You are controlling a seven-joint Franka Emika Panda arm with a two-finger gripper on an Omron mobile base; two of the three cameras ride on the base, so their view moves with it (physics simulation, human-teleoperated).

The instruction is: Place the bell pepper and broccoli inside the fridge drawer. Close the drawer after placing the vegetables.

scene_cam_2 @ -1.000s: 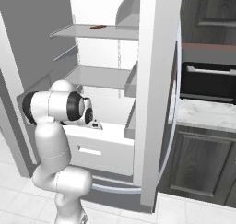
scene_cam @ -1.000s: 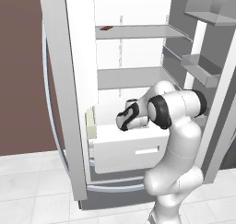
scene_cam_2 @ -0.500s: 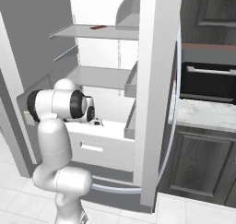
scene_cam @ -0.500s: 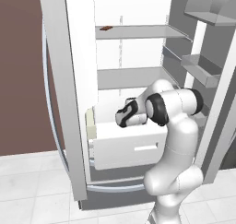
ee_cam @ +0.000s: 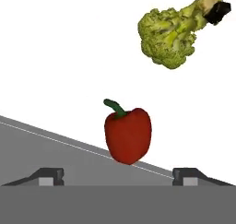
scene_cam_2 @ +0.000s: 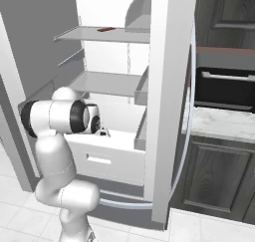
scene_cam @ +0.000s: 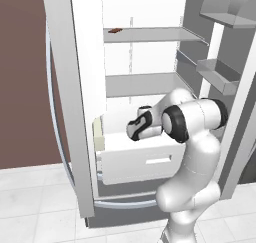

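In the hand view the red bell pepper (ee_cam: 127, 135) with its green stem is just beyond my gripper (ee_cam: 119, 174), whose fingertips (ee_cam: 50, 174) stand wide apart and touch nothing, so it is open. The broccoli (ee_cam: 168, 32) lies farther off at the upper right, on the white inside of the fridge drawer (ee_cam: 55, 57). From the base cameras, my gripper (scene_cam: 134, 131) hangs over the pulled-out white fridge drawer (scene_cam: 145, 159), which has a small handle slot in its front. In the right base view the gripper (scene_cam_2: 103, 132) is above the drawer (scene_cam_2: 112, 154).
The open fridge door (scene_cam_2: 167, 101) stands close on the right, with bins (scene_cam: 220, 74) on the other door. Grey shelves (scene_cam: 142, 84) sit above the drawer. A dark cabinet with a marble counter (scene_cam_2: 224, 124) stands to the right.
The jaws have gone from shut to wide open, and the bell pepper is free of the fingers. The arm has hardly moved.
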